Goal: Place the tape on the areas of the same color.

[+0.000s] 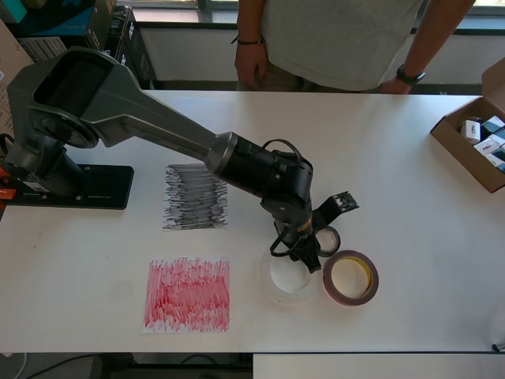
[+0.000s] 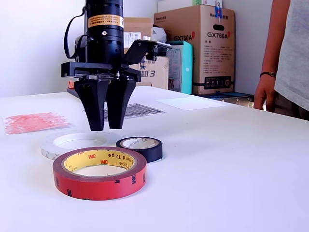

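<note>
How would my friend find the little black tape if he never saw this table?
Start at the robot's black gripper hanging above the white table. Three tape rolls lie flat below it. The small black tape roll is the smallest and darkest, between the red roll with the yellow core and the whitish translucent roll.

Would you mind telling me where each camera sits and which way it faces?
Overhead view: above the table, looking straight down; shows the whole arm, base to gripper, plus both patches.
Exterior view: low at table level, beside the red tape, facing the boxes; shows only the wrist and gripper.
Shared: gripper, all three rolls, both patches, bystander.
</note>
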Robot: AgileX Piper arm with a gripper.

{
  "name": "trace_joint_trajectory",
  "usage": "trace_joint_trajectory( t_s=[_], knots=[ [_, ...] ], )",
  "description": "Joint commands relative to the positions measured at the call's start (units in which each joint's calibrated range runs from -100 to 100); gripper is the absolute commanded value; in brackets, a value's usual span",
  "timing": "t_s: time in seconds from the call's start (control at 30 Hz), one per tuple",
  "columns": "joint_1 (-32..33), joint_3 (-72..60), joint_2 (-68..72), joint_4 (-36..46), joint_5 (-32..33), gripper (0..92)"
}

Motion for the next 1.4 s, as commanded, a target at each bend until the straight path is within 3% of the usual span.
trace_joint_trajectory(
  t_s=[0.0,0.33,1.37],
  knots=[
    [-0.2,0.0,0.3,0.1,8.1,47.9],
    [0.3,1.2,0.3,0.1,18.0,47.9],
    [1.1,3.5,-0.4,0.1,20.7,47.9]
  ],
)
